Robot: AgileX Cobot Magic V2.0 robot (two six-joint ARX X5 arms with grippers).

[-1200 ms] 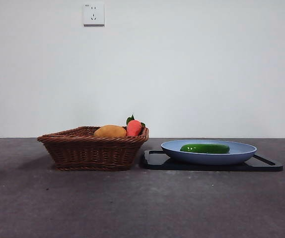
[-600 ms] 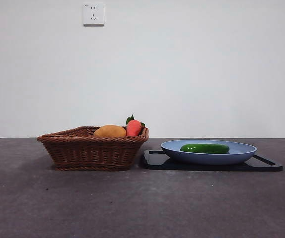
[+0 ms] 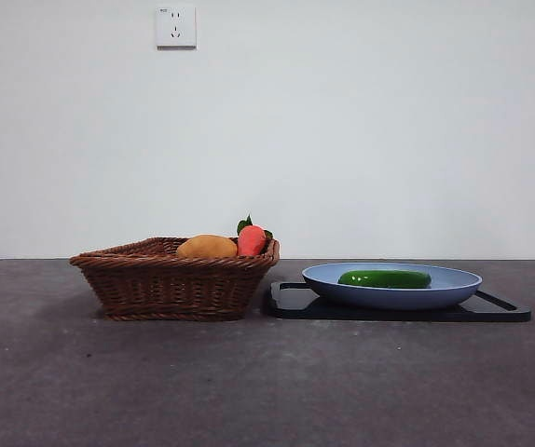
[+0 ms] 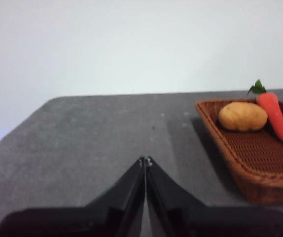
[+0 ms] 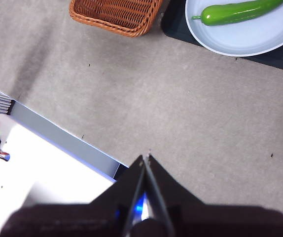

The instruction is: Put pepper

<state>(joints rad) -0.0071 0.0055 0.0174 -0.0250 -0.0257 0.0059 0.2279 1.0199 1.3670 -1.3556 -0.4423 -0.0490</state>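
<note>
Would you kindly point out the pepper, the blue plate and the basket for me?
pepper (image 3: 384, 278): front view, middle of its green body.
plate (image 3: 454, 277): front view, bare inner surface near its right rim.
basket (image 3: 170, 287): front view, woven front wall.

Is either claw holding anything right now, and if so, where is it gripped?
Nothing is held. The left claw and right claw are both shut empty; the pepper lies on the plate.
</note>
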